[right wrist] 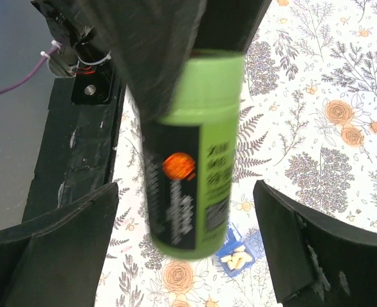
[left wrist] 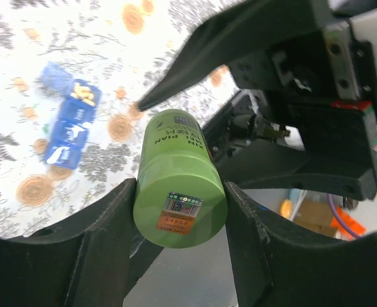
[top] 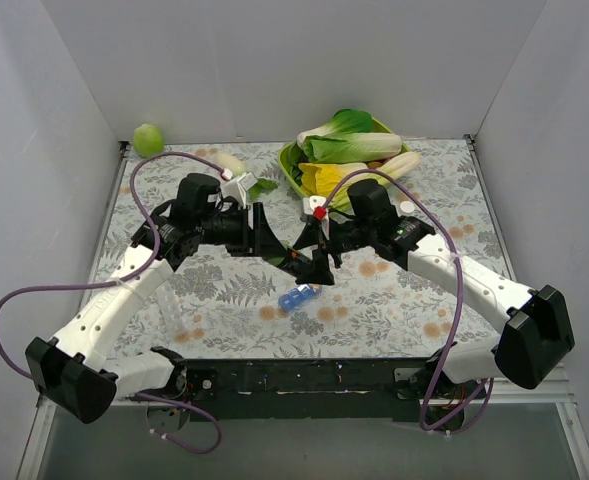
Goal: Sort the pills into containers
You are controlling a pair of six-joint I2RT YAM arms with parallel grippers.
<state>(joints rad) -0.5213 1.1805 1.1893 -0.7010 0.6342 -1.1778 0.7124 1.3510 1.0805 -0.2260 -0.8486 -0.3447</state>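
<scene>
Left jaws clamp a green bottle [left wrist: 178, 185], blue pill box [left wrist: 66, 131] lying nearby.

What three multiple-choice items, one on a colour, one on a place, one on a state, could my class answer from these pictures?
1. The bottle held in the left jaws is: A. white; B. green; C. red.
2. The blue pill box lies: A. on the table, between the two arms; B. in the right jaws; C. on top of the bottle.
3. The right jaws are: A. shut on the bottle; B. shut on the pill box; C. open.
Answers: B, its body is lime green; A, the top view shows it resting on the table; C, the right wrist view shows a gap on each side of the bottle.
</scene>
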